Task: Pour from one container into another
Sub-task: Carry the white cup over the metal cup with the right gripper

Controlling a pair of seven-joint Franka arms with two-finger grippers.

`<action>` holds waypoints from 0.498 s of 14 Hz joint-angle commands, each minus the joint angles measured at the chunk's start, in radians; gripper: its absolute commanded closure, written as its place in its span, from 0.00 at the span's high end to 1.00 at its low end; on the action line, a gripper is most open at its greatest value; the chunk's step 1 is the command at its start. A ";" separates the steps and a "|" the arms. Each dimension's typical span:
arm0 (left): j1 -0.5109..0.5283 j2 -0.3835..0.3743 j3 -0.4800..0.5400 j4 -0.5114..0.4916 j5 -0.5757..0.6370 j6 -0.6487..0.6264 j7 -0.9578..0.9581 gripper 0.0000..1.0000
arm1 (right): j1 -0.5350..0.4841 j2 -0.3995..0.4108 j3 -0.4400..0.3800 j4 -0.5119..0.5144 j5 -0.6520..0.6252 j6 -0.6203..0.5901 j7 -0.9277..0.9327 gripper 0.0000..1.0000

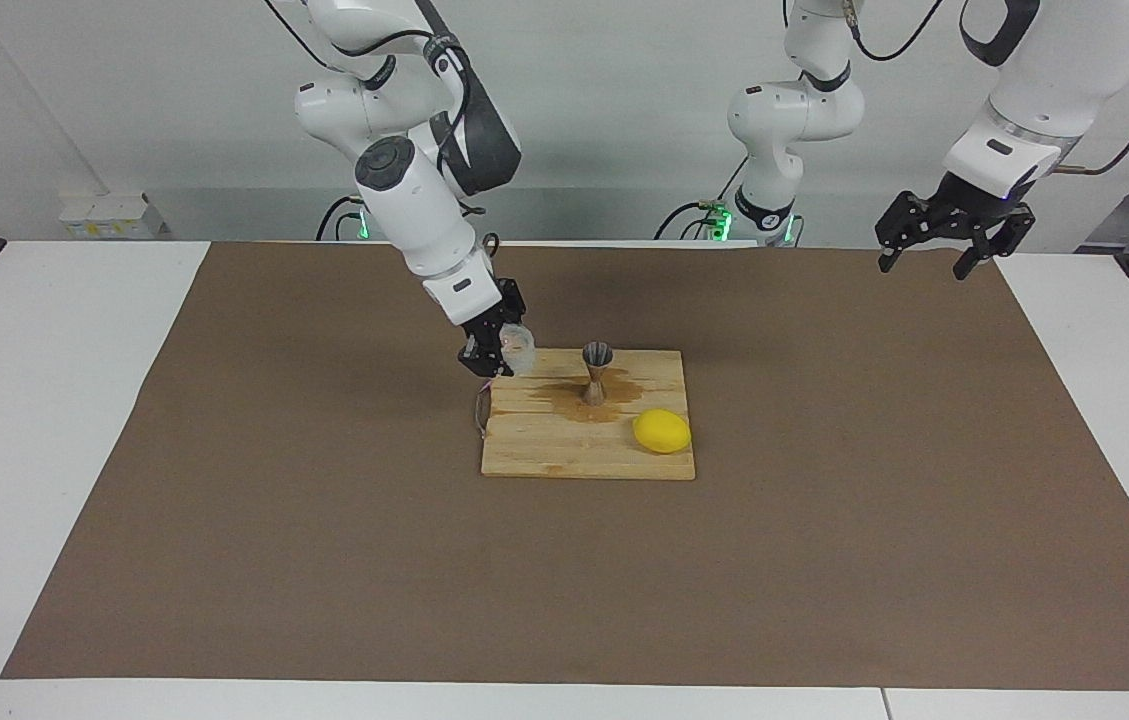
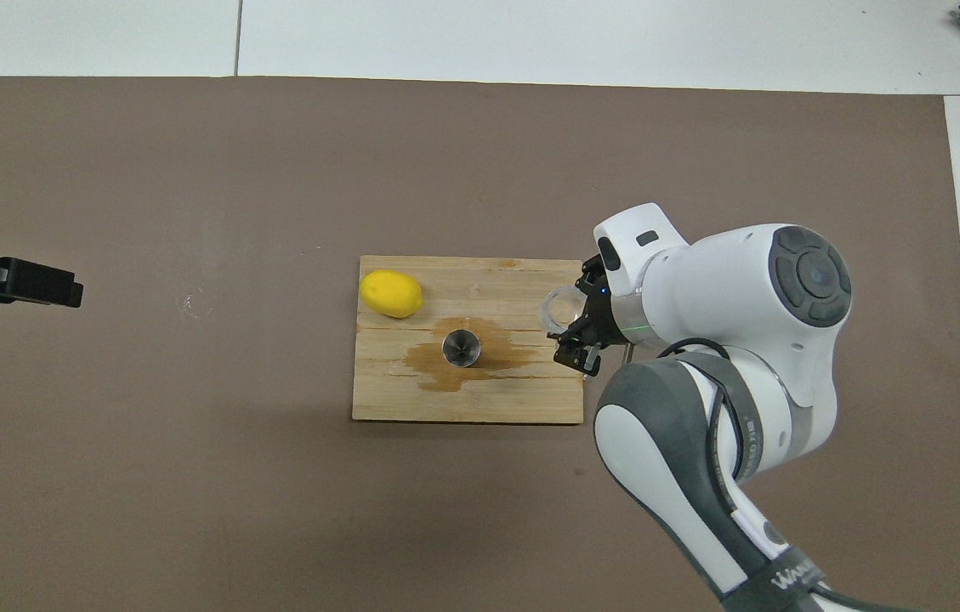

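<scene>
A small clear glass cup (image 1: 520,347) hangs in the air with my right gripper (image 1: 502,354) shut on it. Cup (image 2: 559,306) and right gripper (image 2: 573,316) are over the handle end of the wooden board (image 1: 564,450), a short way from the metal jigger (image 1: 596,372). The hourglass-shaped jigger (image 2: 461,348) stands upright on a wet brown stain on the board (image 2: 462,404). My left gripper (image 1: 927,262) waits open in the air over the mat's edge at the left arm's end, its tip (image 2: 54,287) just reaching into the overhead view.
A yellow lemon (image 1: 662,431) lies on the board, farther from the robots than the jigger, also seen as the lemon (image 2: 391,293) from above. A wire handle (image 1: 480,408) sticks out of the board toward the right arm's end. Brown mat (image 1: 324,560) covers the table.
</scene>
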 commanded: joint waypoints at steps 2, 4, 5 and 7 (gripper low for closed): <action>0.006 -0.023 -0.013 -0.031 0.038 -0.003 0.009 1.00 | 0.035 0.023 0.004 0.044 -0.105 -0.033 0.100 0.44; 0.005 -0.019 -0.017 -0.031 0.050 -0.005 0.005 1.00 | 0.077 0.025 0.002 0.044 -0.138 -0.042 0.111 0.43; 0.003 -0.016 -0.019 -0.031 0.048 -0.001 -0.005 1.00 | 0.078 0.025 0.002 0.046 -0.173 -0.044 0.124 0.43; -0.005 -0.013 -0.019 -0.029 0.042 0.014 -0.006 1.00 | 0.081 0.025 0.002 0.049 -0.204 -0.047 0.149 0.43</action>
